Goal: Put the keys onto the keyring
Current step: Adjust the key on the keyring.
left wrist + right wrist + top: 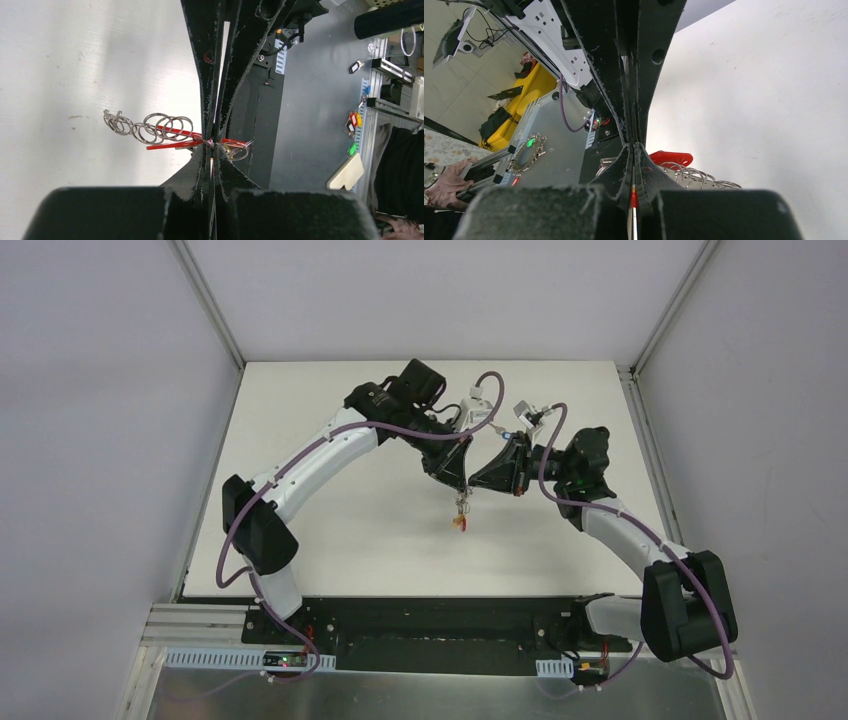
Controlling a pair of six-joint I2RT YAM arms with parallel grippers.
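Note:
Above the middle of the table my two grippers meet tip to tip. The keyring (461, 512) hangs just under them. In the left wrist view its thin red half (167, 146) and a row of metal loops (150, 127) stick out to the left of my left gripper (211, 146), which is shut on it. A small metal ring with a yellowish bit (236, 150) hangs to the right of the tips; whether it is one of the keys is unclear. My right gripper (633, 146) is shut at the metal rings, with red showing between its fingers.
The white table (330, 540) lies below both arms. Off the table, on grey surfaces, lie spare tagged keys (354, 121) and a bunch with a green tag (530, 144). The arm bases sit on the black rail (430, 625) at the near edge.

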